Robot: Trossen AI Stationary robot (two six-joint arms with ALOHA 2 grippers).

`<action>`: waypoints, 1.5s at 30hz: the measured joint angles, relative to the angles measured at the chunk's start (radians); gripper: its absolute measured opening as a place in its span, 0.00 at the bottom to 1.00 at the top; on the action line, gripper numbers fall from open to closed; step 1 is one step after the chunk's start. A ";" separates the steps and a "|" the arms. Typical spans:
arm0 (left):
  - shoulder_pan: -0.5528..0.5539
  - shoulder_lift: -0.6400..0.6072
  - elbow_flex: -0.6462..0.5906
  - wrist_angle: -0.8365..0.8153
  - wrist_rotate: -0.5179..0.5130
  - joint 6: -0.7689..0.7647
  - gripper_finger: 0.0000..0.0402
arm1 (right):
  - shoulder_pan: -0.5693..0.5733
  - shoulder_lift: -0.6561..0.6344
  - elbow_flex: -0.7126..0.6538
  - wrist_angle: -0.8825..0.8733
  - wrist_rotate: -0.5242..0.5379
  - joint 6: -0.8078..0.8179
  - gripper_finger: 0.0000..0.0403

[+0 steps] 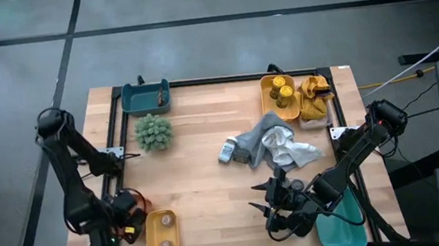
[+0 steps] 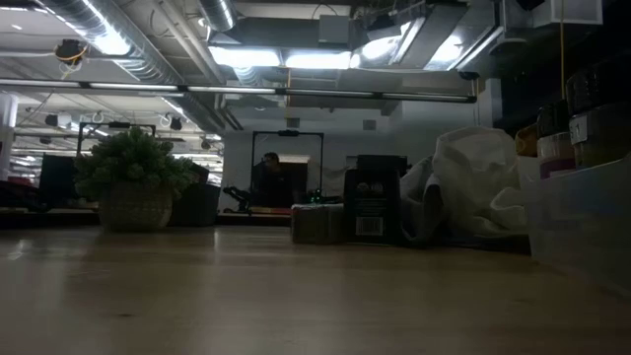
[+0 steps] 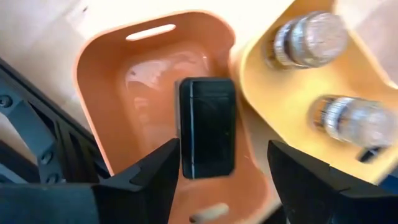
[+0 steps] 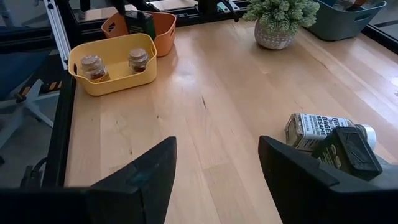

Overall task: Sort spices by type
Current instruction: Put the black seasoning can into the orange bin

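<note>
My left gripper point(image 3: 217, 186) hangs open over an orange bin point(image 3: 112, 93) at the table's near left. A dark grey spice tin point(image 3: 207, 127) sits inside the bin, below and between the fingers, which do not touch it. Beside it a yellow bin point(image 3: 261, 93) holds two clear jars with silver lids point(image 3: 308, 37). A white-labelled jar point(image 4: 314, 129) lies on its side and a dark tin point(image 4: 348, 149) sits next to it, both by the cloths at mid-table. My right gripper point(image 4: 214, 168) waits open near the table's near edge point(image 1: 274, 204).
Grey and white cloths point(image 1: 282, 145) are heaped right of centre. At the far right a yellow bin point(image 1: 279, 95) holds yellow-lidded jars, with a yellow cloth point(image 1: 314, 96) beside it. A plant ball point(image 1: 154, 132) and a teal bin point(image 1: 146, 96) stand far left; another teal bin point(image 1: 343, 225) is near right.
</note>
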 joint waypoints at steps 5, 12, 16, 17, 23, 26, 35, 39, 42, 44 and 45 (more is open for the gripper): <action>0.000 -0.096 0.000 0.000 -0.050 0.001 0.56 | 0.000 0.000 0.000 0.000 -0.005 0.000 0.56; 0.000 -0.181 0.000 0.001 -0.300 0.001 0.56 | 0.000 0.000 0.000 0.000 -0.015 0.000 0.56; 0.006 -0.189 0.000 0.003 -0.488 0.007 0.56 | 0.000 0.000 0.000 0.000 -0.015 0.000 0.56; 0.012 -0.189 0.000 0.003 -0.522 0.011 0.56 | 0.000 0.000 0.000 0.000 -0.015 0.000 0.56; 0.081 -0.189 0.000 0.006 -0.587 0.108 0.56 | -0.009 0.000 0.000 -0.001 0.055 0.000 0.56; 0.122 -0.188 0.000 0.009 -0.589 0.166 0.56 | -0.044 0.000 0.000 -0.001 0.069 0.001 0.56; 0.215 -0.188 0.000 0.067 -0.588 0.378 0.56 | -0.211 0.000 0.000 -0.005 -0.091 -0.079 0.56; 0.237 -0.188 0.000 0.115 -0.586 0.482 0.56 | -0.270 0.000 0.000 -0.006 -0.152 -0.082 0.56; 0.248 -0.187 0.000 0.124 -0.587 0.531 0.56 | -0.303 0.000 0.000 -0.006 -0.178 -0.082 0.56; 0.252 -0.187 0.000 0.136 -0.587 0.558 0.56 | -0.323 0.000 0.000 -0.006 -0.196 -0.082 0.56; 0.253 -0.187 0.000 0.139 -0.587 0.572 0.56 | -0.333 0.000 0.000 -0.007 -0.211 -0.082 0.56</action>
